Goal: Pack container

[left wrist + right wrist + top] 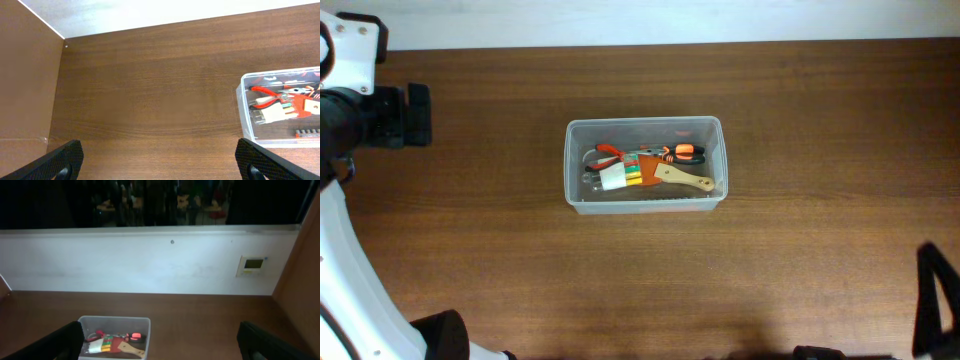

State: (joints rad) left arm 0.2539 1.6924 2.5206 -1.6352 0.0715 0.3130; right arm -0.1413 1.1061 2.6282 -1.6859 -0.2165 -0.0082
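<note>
The clear plastic container (645, 127) stands on the wooden table near the middle, holding red-handled pliers (610, 153), a small case with coloured pieces (620, 177), an orange-and-black tool (685, 153) and a wooden-handled scraper (682, 180). It shows at the right edge of the left wrist view (243, 107) and low in the right wrist view (145, 322). My left gripper (160, 167) is open and empty, far left of the container. My right gripper (160, 345) is open and empty, held back near the front right of the table.
The left arm (365, 110) sits at the far left of the table. The right arm's tip (935, 300) shows at the lower right. A white wall (150, 265) with a small panel (252, 264) runs behind the table.
</note>
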